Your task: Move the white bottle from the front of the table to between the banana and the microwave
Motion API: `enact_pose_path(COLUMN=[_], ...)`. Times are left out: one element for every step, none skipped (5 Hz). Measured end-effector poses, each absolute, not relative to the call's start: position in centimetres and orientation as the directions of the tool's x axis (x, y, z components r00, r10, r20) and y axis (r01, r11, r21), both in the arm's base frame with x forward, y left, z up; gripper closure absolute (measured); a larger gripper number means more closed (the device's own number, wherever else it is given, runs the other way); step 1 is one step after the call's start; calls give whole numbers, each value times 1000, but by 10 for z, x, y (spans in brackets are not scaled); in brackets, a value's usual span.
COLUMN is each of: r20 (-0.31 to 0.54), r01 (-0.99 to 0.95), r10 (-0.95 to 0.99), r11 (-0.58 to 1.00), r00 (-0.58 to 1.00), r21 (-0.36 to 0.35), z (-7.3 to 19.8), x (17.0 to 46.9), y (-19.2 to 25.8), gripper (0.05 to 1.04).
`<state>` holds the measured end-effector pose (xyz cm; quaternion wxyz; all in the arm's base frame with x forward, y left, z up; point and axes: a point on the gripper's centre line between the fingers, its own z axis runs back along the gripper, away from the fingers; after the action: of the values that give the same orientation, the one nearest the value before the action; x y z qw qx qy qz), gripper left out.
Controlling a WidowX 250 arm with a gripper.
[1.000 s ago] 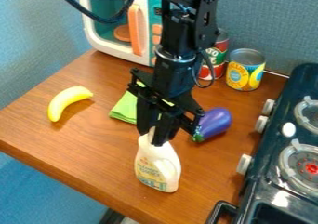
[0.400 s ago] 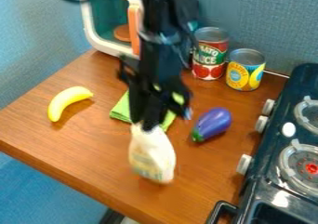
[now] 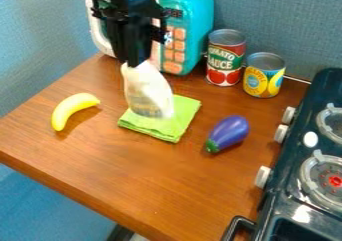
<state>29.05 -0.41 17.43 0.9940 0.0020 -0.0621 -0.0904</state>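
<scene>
Gripper (image 3: pixel 133 64) clenched on top of white bottle (image 3: pixel 148 91). Bottle tilted, in view over green cloth (image 3: pixel 160 128); contact with cloth undetermined. Banana (image 3: pixel 72 109), eggplant (image 3: pixel 229 133) to either side. Step judged: bottle handling. Next move calls for firm grip, tilt controlled.

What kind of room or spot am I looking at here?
It looks like a toy kitchen set up for play or testing: a stove with burners and knobs, a small teal microwave, and two food cans on a wooden counter.
</scene>
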Motion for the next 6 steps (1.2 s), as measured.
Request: enact_pose_path(r20=[63,8,-25,-60,-74,-98], r01=[205,213,239,247,262,241], r10=[-208,-215,-237,-241,-253,-227], r11=[978,972,963,957,950,956], r00=[976,977,971,969,965,969], r21=[45,95,124,152,171,169], z=[171,162,154,150,150,146], x=[323,351,375,384,393,400], y=[17,44,66,86,99,114], gripper=[835,835,835,835,835,835])
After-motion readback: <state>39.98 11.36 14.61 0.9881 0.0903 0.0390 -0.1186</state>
